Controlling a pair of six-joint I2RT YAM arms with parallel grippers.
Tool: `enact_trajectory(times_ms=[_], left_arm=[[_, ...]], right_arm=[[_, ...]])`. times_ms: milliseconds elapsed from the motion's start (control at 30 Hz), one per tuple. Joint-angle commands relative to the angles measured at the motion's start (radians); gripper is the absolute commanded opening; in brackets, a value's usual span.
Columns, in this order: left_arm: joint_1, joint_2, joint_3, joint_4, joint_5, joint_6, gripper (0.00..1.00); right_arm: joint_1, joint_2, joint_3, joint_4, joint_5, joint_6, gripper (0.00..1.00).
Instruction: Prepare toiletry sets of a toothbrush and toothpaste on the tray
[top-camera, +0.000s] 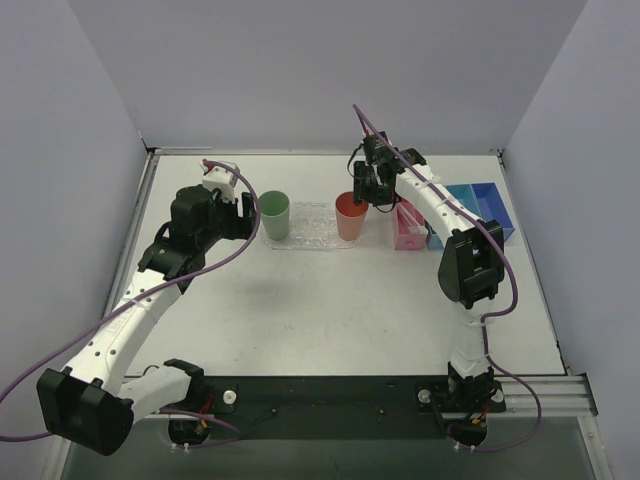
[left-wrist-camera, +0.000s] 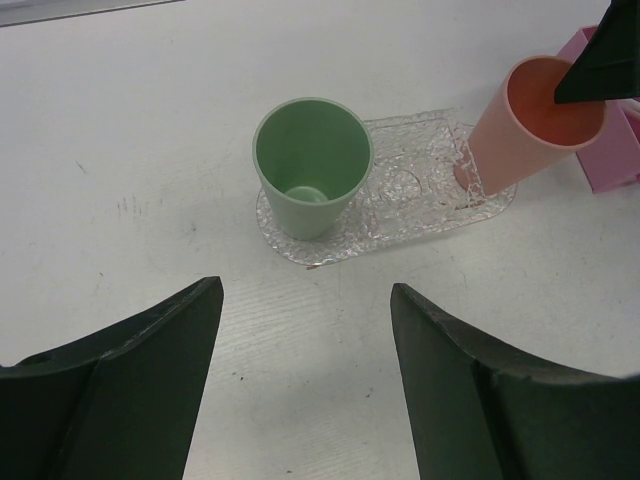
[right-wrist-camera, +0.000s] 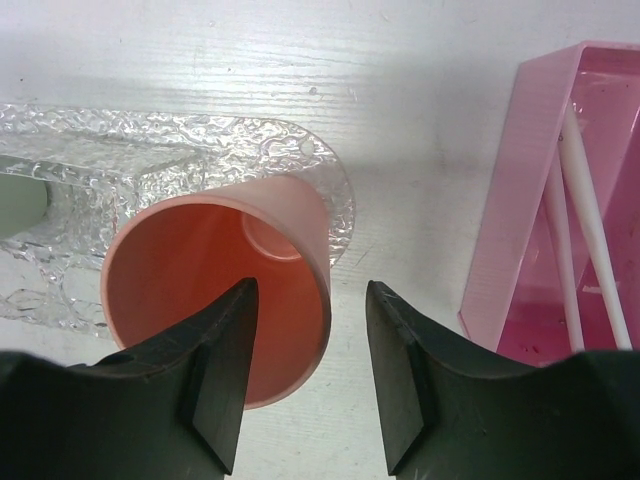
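The clear bumpy tray (top-camera: 312, 232) lies mid-table with a green cup (top-camera: 275, 214) on its left end and a salmon cup (top-camera: 351, 216) on its right end. My right gripper (right-wrist-camera: 310, 290) is open over the salmon cup (right-wrist-camera: 215, 300). Its left finger is inside the rim, its right finger outside, with a gap to the wall. Slim white toothbrushes (right-wrist-camera: 590, 215) lie in the pink bin (right-wrist-camera: 520, 200). Left of the green cup (left-wrist-camera: 312, 165), my left gripper (left-wrist-camera: 305, 290) is open and empty above bare table. No toothpaste shows.
A blue bin (top-camera: 482, 208) stands right of the pink bin (top-camera: 410, 230). The right arm reaches across above both bins. Grey walls close in the table on the left, back and right.
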Motion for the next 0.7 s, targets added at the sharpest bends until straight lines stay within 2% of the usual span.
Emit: enact_trajectory(times_ms=[0, 333, 467, 667], left_arm=[[-0.009, -0.015, 0.005, 0.023, -0.008, 0.013, 0.78], [-0.016, -0.019, 0.007, 0.024, -0.008, 0.009, 0.78], [-0.021, -0.032, -0.006, 0.04, -0.014, 0.008, 0.78], [-0.021, -0.044, -0.018, 0.055, -0.029, 0.008, 0.78]], right_arm=[[0.009, -0.058, -0.016, 0.004, 0.021, 0.009, 0.44], [0.009, -0.14, -0.077, 0.046, 0.045, -0.008, 0.45], [0.01, -0.224, -0.129, 0.087, -0.011, -0.03, 0.45], [0.01, -0.374, -0.201, 0.107, 0.011, -0.085, 0.44]])
